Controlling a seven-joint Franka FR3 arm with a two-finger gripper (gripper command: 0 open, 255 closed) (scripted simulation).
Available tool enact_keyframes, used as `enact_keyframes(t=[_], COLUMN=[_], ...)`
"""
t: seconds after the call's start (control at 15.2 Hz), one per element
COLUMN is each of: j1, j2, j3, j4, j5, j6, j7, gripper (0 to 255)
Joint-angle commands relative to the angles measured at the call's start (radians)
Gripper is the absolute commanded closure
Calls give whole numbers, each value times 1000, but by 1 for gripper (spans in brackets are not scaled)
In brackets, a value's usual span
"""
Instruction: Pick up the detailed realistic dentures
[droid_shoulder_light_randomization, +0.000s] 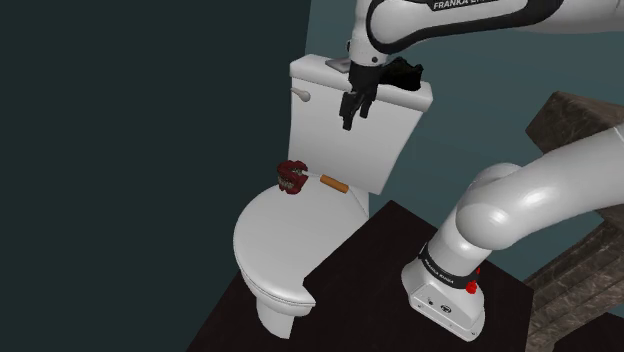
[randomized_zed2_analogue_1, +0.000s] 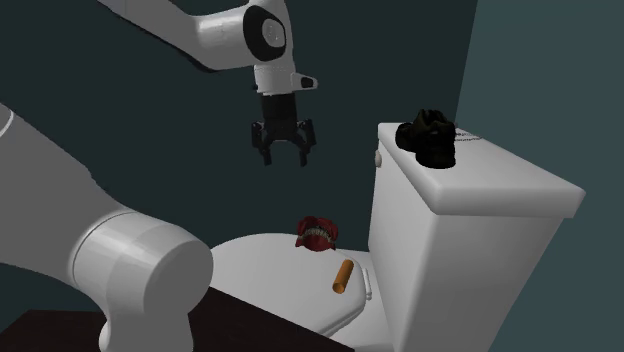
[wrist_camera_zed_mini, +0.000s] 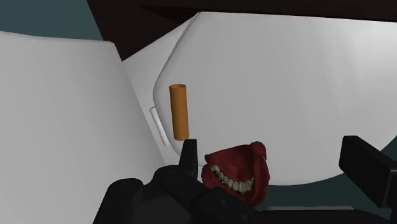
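Observation:
The dentures (droid_shoulder_light_randomization: 292, 177) are dark red gums with a row of pale teeth, resting near the back of the closed white toilet lid (droid_shoulder_light_randomization: 272, 240). In the second exterior view the dentures (randomized_zed2_analogue_1: 317, 235) lie below my gripper (randomized_zed2_analogue_1: 283, 152), which hangs open well above the lid with nothing in it. From the shoulder view my gripper (droid_shoulder_light_randomization: 355, 113) is in front of the tank, higher than the dentures and off to their right. In the wrist view the dentures (wrist_camera_zed_mini: 238, 172) sit between my spread fingers, close to the one finger (wrist_camera_zed_mini: 188, 156), untouched.
An orange cylinder (droid_shoulder_light_randomization: 333, 185) lies on the lid beside the dentures, toward the tank (droid_shoulder_light_randomization: 372, 135). A black lumpy object (randomized_zed2_analogue_1: 428, 137) sits on the tank's top. The dark stand top (droid_shoulder_light_randomization: 370, 270) borders the toilet. Dark teal walls stand behind.

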Motion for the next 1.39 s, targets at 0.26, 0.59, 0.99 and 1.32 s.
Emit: enact_keyframes(t=[0.26,0.59,0.99,1.32], j1=[4,6,12,24], j2=[200,383,616,813], j3=[16,32,44,44], j4=[-2,36,127,238], j5=[-5,-18,-47,-77], j6=[195,333,465,543], j7=[40,79,130,170], gripper=[0,0,0,0])
